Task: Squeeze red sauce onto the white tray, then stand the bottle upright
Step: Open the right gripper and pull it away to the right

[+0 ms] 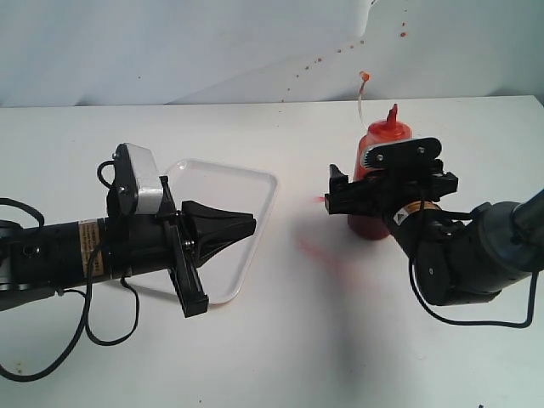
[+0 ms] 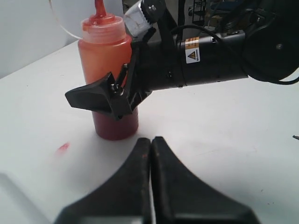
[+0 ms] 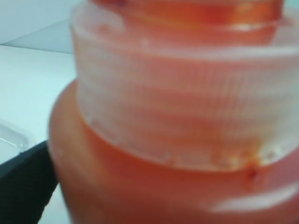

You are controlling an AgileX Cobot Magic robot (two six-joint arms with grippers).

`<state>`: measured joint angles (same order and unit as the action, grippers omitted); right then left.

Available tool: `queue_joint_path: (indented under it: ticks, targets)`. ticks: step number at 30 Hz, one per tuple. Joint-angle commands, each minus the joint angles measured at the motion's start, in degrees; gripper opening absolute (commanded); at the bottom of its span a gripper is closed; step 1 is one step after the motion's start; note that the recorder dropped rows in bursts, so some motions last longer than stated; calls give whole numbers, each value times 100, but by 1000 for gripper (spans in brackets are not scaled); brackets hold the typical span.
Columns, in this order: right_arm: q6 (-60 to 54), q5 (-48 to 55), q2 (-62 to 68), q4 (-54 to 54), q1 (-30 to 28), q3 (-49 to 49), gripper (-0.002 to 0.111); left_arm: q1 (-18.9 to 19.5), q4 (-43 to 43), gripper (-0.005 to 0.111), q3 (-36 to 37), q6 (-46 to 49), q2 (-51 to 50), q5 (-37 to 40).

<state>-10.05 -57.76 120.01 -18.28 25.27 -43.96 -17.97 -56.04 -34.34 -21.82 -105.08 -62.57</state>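
Bottle and white tray both rest on a wide white counter, well apart. The tray is on the left arm's side and the bottle on the right arm's.

The left gripper hangs over the near part of the tray, its jaws pressed together on nothing. The right gripper reaches around the bottle's middle. Its jaws stand apart, one on either side of the body, and do not appear to squeeze it.

The tray lies flat and the part that shows is clean white. No blob of red sauce can be seen on it, though the left gripper and its arm hide a good share of the tray floor.

The bottle stands upright on its base on the counter, its lower part a darker red and its nozzle pointing up. A faint reddish smear marks the counter between tray and bottle, and a smaller red spot lies just beside the right gripper. The small cap sits at the end of its thin strap, above and beside the nozzle.

The standing-up step looks done. Whether the squeeze put sauce on the tray cannot be confirmed from these views. What seems left is for the right gripper to draw clear without tipping the bottle.
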Motion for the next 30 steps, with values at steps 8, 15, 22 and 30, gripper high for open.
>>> queue_joint_path:
  ticks: [8,15,22,30]
  targets:
    - [133,300,-182,28,-4,235,105,-29,18,1,1,-4,31,-5]
    - [133,278,-700,28,-4,859,105,-29,18,1,1,-4,31,-5]
    - [159,304,-1398,193,7,1631,105,-29,18,1,1,-4,31,-5]
    - [135,304,-3272,1182,223,2891,105,-29,18,1,1,-4,31,-5]
